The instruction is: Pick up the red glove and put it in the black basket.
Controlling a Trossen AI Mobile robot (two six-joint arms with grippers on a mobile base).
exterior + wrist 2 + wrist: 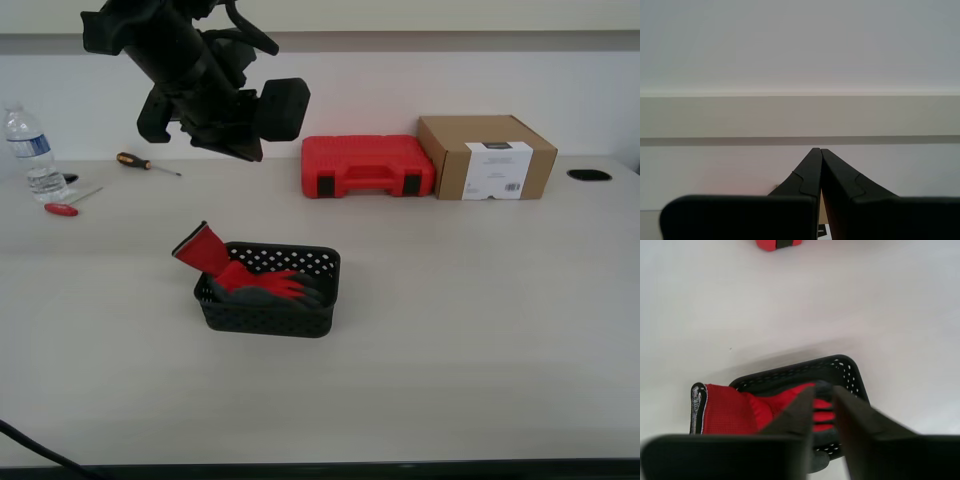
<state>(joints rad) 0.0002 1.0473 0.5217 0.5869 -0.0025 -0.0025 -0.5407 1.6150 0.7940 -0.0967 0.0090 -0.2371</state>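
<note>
Now the red glove lies inside the black basket, which stands on the table; its cuff end sticks out over the basket's short wall toward the exterior view's left, and the dark fingers rest on the basket floor. My first gripper hangs in the air above the basket, its fingers a small gap apart and holding nothing. My second gripper points at a pale wall, its fingertips pressed together with nothing between them. Behind the basket stand a red tool case and a cardboard box, just beside each other.
</note>
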